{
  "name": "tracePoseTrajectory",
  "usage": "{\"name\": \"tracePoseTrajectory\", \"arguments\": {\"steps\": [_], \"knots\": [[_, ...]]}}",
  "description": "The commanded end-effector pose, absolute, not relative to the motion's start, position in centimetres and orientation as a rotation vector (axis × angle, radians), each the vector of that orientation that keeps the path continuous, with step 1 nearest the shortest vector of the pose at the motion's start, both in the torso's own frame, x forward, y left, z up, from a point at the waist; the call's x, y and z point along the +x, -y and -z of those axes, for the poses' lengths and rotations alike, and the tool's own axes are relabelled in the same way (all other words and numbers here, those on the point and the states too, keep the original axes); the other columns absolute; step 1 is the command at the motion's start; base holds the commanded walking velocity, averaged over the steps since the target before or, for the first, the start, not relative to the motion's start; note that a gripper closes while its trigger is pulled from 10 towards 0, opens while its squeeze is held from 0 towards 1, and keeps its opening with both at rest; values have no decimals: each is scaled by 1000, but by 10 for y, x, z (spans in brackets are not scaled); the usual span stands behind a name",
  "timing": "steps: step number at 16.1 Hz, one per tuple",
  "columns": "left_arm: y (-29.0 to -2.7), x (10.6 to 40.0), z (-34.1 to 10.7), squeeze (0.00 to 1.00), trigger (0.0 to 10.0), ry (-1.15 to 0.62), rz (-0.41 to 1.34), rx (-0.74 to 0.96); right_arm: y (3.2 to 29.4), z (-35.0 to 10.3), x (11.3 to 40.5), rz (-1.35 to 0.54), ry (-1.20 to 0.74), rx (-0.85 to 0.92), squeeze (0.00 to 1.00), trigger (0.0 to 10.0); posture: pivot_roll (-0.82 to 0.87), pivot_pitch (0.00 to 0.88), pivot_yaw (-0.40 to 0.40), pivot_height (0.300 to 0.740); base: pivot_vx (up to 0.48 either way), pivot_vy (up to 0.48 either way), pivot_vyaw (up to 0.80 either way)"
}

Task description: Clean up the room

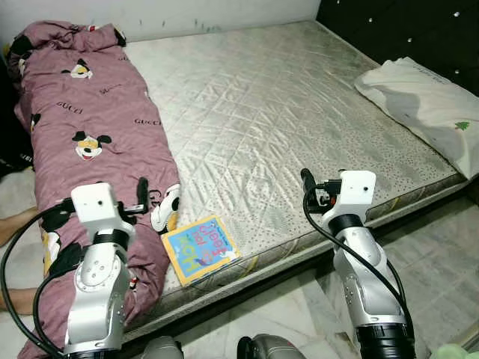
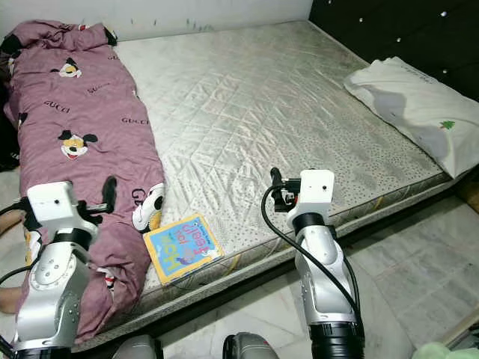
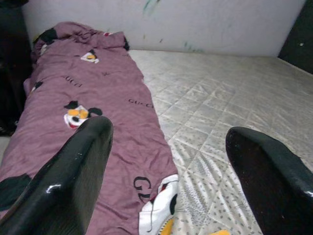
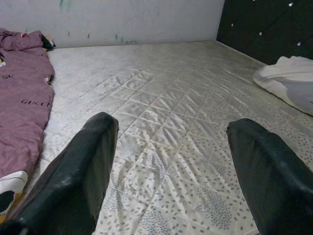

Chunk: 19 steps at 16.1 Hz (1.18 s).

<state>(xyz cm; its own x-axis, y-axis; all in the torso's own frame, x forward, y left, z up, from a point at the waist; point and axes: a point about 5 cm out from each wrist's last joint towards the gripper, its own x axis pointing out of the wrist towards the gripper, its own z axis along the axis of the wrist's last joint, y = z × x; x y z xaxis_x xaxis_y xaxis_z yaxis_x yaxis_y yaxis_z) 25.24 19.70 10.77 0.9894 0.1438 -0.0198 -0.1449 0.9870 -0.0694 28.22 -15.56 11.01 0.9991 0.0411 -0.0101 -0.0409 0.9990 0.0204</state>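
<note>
A bare quilted mattress [image 1: 254,112] lies before me. Along its left side stretches a purple cartoon-print quilt [image 1: 90,127]. A small blue and yellow picture book [image 1: 199,248] rests flat near the mattress's front edge, beside the quilt. My left gripper [image 1: 142,191] is held over the quilt's lower part, open, nothing between its fingers [image 3: 73,181]. Over the front edge of the mattress, right of the book, my right gripper [image 1: 305,179] is open and holds nothing, its fingers [image 4: 78,181] wide apart.
A white pillow [image 1: 426,105] lies at the mattress's right end against a dark tufted headboard [image 1: 404,30]. A white wall [image 1: 165,11] runs behind the bed. Pale marble floor [image 1: 434,247] lies in front and to the right. A person's limb [image 1: 15,224] shows at the left.
</note>
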Motion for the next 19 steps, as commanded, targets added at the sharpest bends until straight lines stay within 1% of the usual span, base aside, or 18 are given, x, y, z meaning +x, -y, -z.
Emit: {"name": "tracePoseTrajectory", "arguments": {"steps": [1, 5, 16, 19], "knots": [[-197, 254, -112, 0, 10000, -3, -146, -70, 155, -117, 284, -52, 12, 16, 0, 10000, 3, 76, -63, 740, 0, 0, 0], [-194, 256, -114, 0, 10000, 0, -133, -69, 154, -118, 284, -64, 13, 17, 0, 10000, -2, 89, -65, 736, 0, 0, 0], [-192, 257, -114, 0, 10000, -4, -132, -76, 153, -118, 283, -86, 5, 13, 0, 10000, -6, 94, -71, 611, 0, 0, 0], [-193, 258, -114, 0, 10000, -3, -157, -70, 152, -117, 284, -94, -3, 9, 0, 10000, -6, 96, -72, 607, 0, 0, 0]]}}
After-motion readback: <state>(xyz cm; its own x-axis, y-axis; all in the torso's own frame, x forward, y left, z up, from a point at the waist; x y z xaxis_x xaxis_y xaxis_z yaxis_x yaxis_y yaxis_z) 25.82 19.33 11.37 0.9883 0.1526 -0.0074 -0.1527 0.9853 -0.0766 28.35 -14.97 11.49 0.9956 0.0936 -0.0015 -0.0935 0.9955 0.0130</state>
